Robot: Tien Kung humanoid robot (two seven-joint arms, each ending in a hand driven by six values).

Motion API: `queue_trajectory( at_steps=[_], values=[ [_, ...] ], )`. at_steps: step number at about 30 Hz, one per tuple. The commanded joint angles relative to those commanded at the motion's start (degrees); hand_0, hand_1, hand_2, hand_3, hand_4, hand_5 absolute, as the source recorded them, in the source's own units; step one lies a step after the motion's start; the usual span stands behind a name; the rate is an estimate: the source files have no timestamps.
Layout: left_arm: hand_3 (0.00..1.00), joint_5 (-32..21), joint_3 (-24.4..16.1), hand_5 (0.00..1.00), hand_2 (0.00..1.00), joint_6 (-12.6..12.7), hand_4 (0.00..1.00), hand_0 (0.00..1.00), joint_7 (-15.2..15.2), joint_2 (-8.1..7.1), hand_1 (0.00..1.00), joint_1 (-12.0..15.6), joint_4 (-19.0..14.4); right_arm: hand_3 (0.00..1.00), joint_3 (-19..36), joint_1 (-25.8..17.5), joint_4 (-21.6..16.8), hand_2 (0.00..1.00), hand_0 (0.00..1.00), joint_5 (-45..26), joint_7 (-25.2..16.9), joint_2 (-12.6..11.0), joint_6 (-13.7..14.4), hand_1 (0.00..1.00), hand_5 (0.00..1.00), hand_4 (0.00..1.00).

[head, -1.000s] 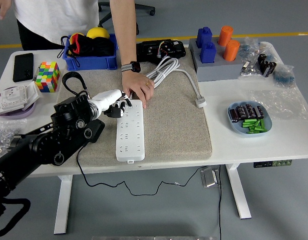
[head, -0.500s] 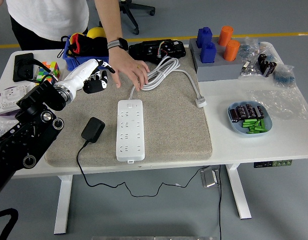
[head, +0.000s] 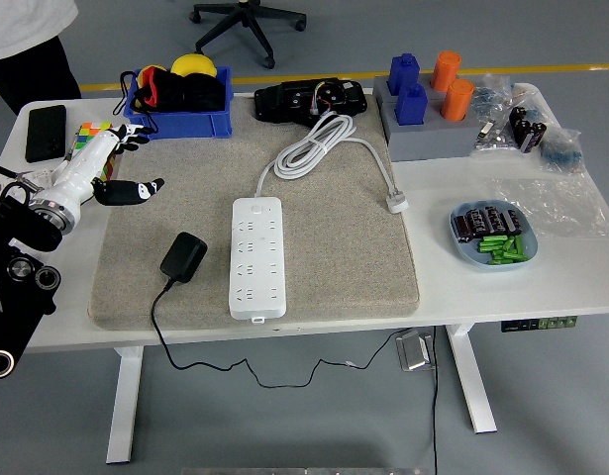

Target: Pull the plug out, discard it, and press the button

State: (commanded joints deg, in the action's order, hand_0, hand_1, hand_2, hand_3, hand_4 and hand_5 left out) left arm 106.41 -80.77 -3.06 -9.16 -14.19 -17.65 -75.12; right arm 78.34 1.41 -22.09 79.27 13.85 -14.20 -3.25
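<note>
The left robot hand (head: 114,163) hangs over the counter's left edge, beside the grey mat's (head: 324,247) far-left corner, with its white fingers spread loosely and nothing in them; the right arm is out of view. The black plug (head: 183,256) already lies free on the mat near its left edge, its cable trailing over the counter's near edge, so the pulling step looks done and the plug appears to be discarded where it lies, though whether that counts as thrown away is a judgement. Nothing remains, by that reading: the hand was earlier at the strip's far end, where it seems to have pressed the button, and has since drawn back. The white power strip (head: 257,256) lies at the middle of the mat with its long axis running from the counter's far edge toward the near edge, its white cord (head: 319,146) leaving the far end and coiling toward the far edge. From the left robot hand the strip lies to the right and nearer the near edge, well apart, with the plug between them but nearer the near edge. The switch cannot be made out clearly; it probably sits at the far end by the cord, which is also the end closest to the hand. The left hand is the only one placed to reach it.
</note>
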Motion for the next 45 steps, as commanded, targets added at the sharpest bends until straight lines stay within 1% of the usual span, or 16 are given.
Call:
queue_trajectory(
  at_steps=[2,3,4,8,12,15,16,20,25,29,35,45],
  values=[
    [0.852,0.2,-1.8,0.135,0.795,-0.1,0.864,0.812,-0.2,-0.22,0.805,1.1,-0.5,0.723,0.0,0.0,0.0,0.71,0.749,0.0,0.0,0.0,0.0,0.701,0.633,0.765],
    [0.861,0.3,-2.6,0.161,0.8,-0.2,0.871,0.817,-0.3,-0.3,0.807,1.4,-0.6,0.723,-0.1,0.0,0.0,0.71,0.749,0.0,0.0,-0.1,0.0,0.701,0.633,0.765],
    [0.861,0.5,-3.9,0.161,0.8,-0.6,0.871,0.817,-0.7,-0.44,0.807,1.8,-0.6,0.723,-0.1,0.0,0.1,0.71,0.749,0.0,0.0,-0.1,0.0,0.701,0.635,0.766],
    [0.861,1.0,-6.6,0.161,0.8,-2.0,0.871,0.817,-2.6,-0.74,0.807,2.4,-0.2,0.723,-0.3,0.2,0.0,0.71,0.749,-0.1,0.0,0.0,0.0,0.701,0.635,0.766],
    [0.859,1.1,-7.5,0.148,0.801,-2.3,0.862,0.815,-2.7,-1.04,0.812,2.8,-0.5,0.724,-0.4,0.3,-0.1,0.71,0.749,-0.2,0.0,0.0,0.0,0.701,0.636,0.766],
    [0.859,1.5,-8.1,0.148,0.801,-2.5,0.862,0.815,-2.8,-0.74,0.812,2.9,-0.6,0.724,-0.6,0.2,0.0,0.71,0.749,-0.2,0.0,0.0,0.0,0.701,0.636,0.766],
    [0.856,1.6,-8.4,0.133,0.792,-2.5,0.848,0.81,-2.8,-0.57,0.806,2.9,-0.7,0.723,-0.6,0.2,0.0,0.71,0.749,-0.2,0.0,0.0,0.0,0.701,0.637,0.767],
    [0.856,1.8,-8.8,0.133,0.792,-2.7,0.848,0.81,-3.0,-0.19,0.806,3.2,-0.8,0.723,-0.6,0.1,0.0,0.71,0.749,-0.2,0.0,0.0,0.0,0.701,0.637,0.767],
    [0.856,1.7,-8.5,0.125,0.79,-3.1,0.839,0.805,-3.4,-0.29,0.801,3.3,-1.0,0.724,-0.4,0.0,0.0,0.71,0.749,-0.2,0.0,0.1,0.1,0.7,0.637,0.767],
    [0.856,2.0,-9.1,0.119,0.788,-3.9,0.832,0.803,-4.2,-0.22,0.795,3.5,-1.2,0.724,-0.3,-0.1,-0.1,0.71,0.749,-0.2,0.0,0.2,0.1,0.701,0.638,0.767],
    [0.857,1.9,-9.2,0.116,0.787,-3.8,0.827,0.802,-4.0,-0.49,0.786,3.6,-1.2,0.724,0.0,-0.3,0.0,0.71,0.749,-0.2,0.0,0.3,0.1,0.7,0.639,0.767],
    [0.857,2.0,-9.4,0.114,0.786,-3.7,0.824,0.799,-3.8,-0.25,0.784,3.7,-1.3,0.724,0.4,-0.2,0.0,0.71,0.75,-0.1,0.0,0.5,0.1,0.701,0.641,0.766]
  ],
)
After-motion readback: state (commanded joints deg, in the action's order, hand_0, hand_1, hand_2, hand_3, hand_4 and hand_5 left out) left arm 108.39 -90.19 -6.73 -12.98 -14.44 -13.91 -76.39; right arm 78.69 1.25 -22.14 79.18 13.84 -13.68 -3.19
